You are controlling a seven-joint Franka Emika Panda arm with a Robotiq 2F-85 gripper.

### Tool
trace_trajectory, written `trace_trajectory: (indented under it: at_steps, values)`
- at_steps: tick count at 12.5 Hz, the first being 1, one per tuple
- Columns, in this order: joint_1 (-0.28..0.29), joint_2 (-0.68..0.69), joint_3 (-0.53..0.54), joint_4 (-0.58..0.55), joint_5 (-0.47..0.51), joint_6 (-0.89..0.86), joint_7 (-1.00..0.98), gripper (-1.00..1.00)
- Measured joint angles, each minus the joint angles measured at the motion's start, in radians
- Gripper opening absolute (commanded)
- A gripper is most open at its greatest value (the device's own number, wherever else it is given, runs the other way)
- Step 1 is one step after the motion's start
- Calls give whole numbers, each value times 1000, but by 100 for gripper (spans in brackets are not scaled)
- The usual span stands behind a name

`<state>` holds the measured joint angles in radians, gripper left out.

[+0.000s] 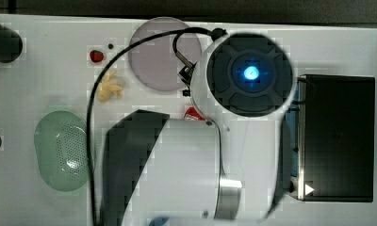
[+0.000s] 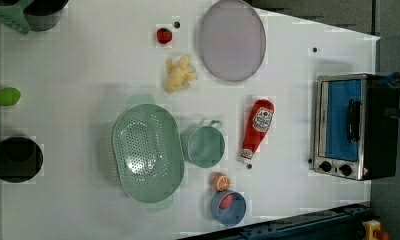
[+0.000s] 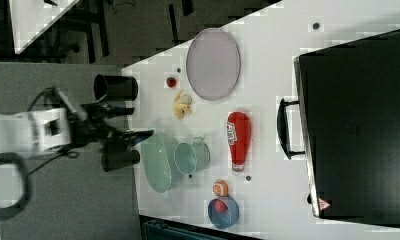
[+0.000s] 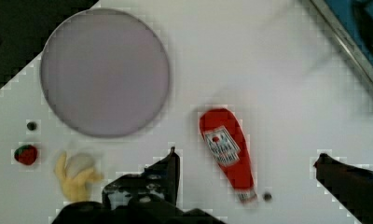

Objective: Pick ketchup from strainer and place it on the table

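Note:
The ketchup [image 2: 258,125] is a red bottle with a white label. It lies flat on the white table [image 2: 88,75], between the green cup and the toaster oven, cap toward the left view's bottom. It also shows as the ketchup [image 3: 238,135] and the ketchup [image 4: 226,149], and a red sliver of the ketchup [image 1: 192,113] peeks out beside the arm. The pale green strainer [image 2: 148,152] stands apart from it with nothing inside. My gripper [image 4: 245,157] hangs open above the bottle, one dark finger on each side, touching nothing.
A grey plate [image 2: 232,40], a peeled banana [image 2: 179,74] and a strawberry [image 2: 163,35] lie near the left view's top. A green cup [image 2: 206,146] touches the strainer. A blue bowl [image 2: 228,206] and an orange [image 2: 220,181] lie below. A toaster oven [image 2: 345,125] stands on the left view's right.

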<state>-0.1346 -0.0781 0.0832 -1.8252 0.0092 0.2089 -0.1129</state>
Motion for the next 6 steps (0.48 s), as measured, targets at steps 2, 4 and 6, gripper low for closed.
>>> trace_trajectory:
  at_steps: [2,4,6]
  values:
    - [4,3,1,98,-1,-99,25,100]
    - [4,3,3,146,-1,-170,41,100]
    - [4,8,2,155,-1,-171,42,100]
